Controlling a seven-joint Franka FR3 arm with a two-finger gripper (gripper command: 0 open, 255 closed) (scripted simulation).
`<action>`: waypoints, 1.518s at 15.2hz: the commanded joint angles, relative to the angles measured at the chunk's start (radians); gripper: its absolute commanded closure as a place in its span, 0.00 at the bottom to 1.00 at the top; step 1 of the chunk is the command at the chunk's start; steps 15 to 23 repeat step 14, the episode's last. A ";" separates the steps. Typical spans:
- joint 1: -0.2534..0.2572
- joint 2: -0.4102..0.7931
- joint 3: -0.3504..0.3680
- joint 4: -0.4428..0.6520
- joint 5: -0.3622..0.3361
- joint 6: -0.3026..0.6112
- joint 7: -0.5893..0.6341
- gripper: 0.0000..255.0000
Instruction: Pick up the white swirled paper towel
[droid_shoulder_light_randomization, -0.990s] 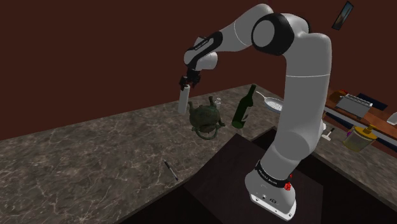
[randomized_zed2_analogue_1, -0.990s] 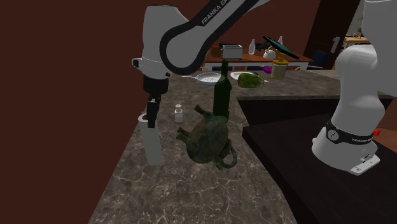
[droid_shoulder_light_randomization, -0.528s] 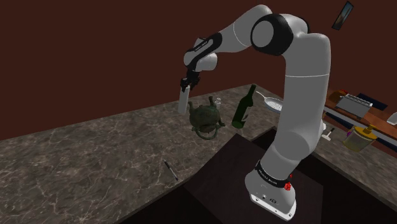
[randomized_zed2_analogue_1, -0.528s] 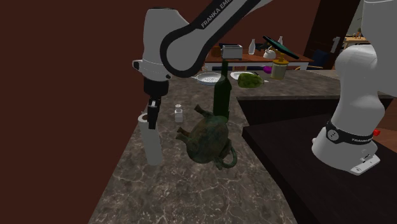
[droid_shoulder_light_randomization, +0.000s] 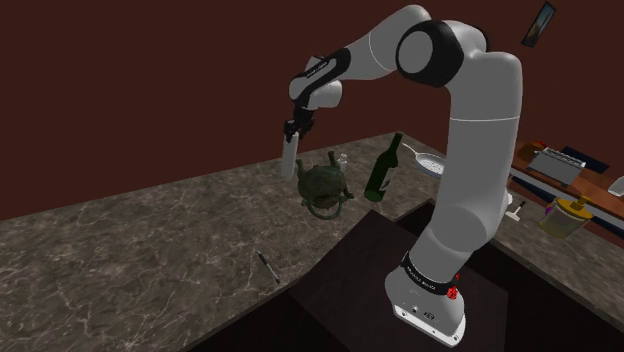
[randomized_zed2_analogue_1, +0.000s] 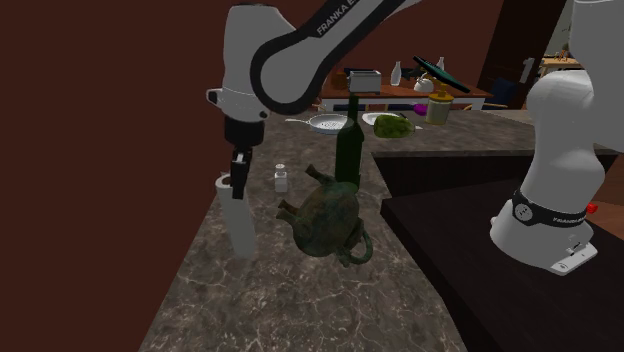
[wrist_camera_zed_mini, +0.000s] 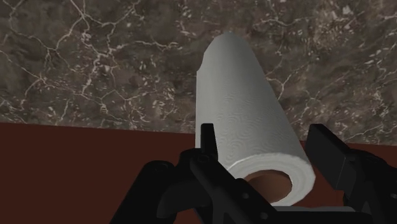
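Observation:
The white paper towel roll (droid_shoulder_light_randomization: 289, 158) stands upright near the back edge of the dark marble counter (droid_shoulder_light_randomization: 150, 240), close to the dark red wall. My black gripper (droid_shoulder_light_randomization: 297, 128) comes down on its top and is shut on it. In the second exterior view the gripper (randomized_zed2_analogue_1: 239, 181) clasps the upper rim of the roll (randomized_zed2_analogue_1: 238, 228), whose lower end is at the counter or just above it; I cannot tell which. In the wrist view the embossed roll (wrist_camera_zed_mini: 245, 108) with its brown core runs away from the gripper (wrist_camera_zed_mini: 264, 137), one finger (wrist_camera_zed_mini: 207, 137) on each outer side.
A dark green teapot (droid_shoulder_light_randomization: 322, 186) lies just beside the roll, with a green wine bottle (droid_shoulder_light_randomization: 380, 170) past it. A small shaker (randomized_zed2_analogue_1: 281, 179) stands behind the teapot. A pen (droid_shoulder_light_randomization: 266, 267) lies nearer the front. The dark stand (droid_shoulder_light_randomization: 360, 290) is at lower right.
The gripper and the top of the roll have shifted slightly upward. Everything else on the counter is as before.

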 joint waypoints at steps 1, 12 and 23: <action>0.003 -0.017 -0.003 0.001 -0.006 -0.018 0.005 1.00; 0.013 -0.095 -0.018 0.046 -0.038 -0.140 0.029 1.00; 0.013 -0.096 -0.019 0.047 -0.038 -0.141 0.029 1.00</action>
